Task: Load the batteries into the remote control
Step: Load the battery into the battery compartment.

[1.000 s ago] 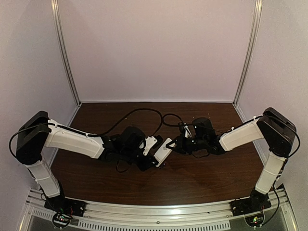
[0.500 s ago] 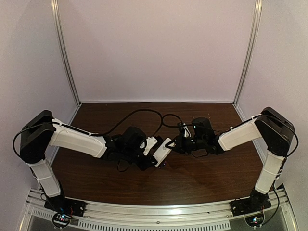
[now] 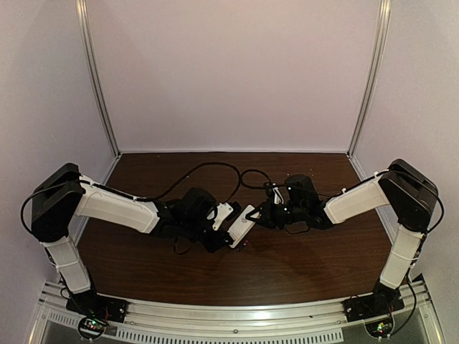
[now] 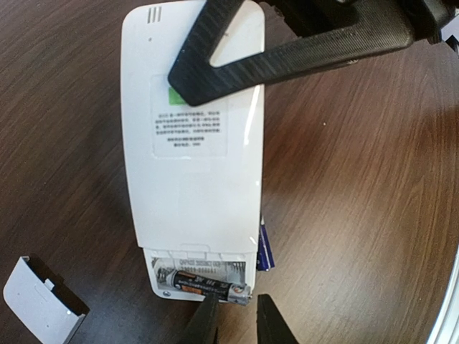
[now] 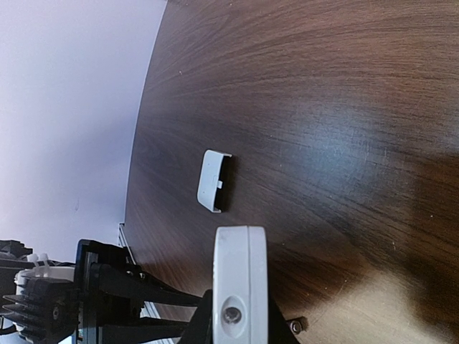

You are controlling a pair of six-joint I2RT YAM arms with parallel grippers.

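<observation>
Over the middle of the worktop (image 3: 287,265), my right gripper (image 5: 240,319) clamps the white remote control (image 4: 193,165) by its far end. The loose cover (image 4: 39,297) lies on the wood nearby. One battery (image 4: 208,287) sits in the open bay, with my left gripper (image 4: 237,322) at its end; I cannot tell whether it pinches. A second battery (image 4: 264,247) peeks out beside the remote.

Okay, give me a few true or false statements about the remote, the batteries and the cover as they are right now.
1. The remote control has its button side facing up. False: its labelled back faces up.
2. A battery sits in the open compartment. True.
3. The cover is fitted on the remote control. False: it lies on the table, apart from it.
4. The right fingers hold the remote control at the end opposite the compartment. True.
</observation>
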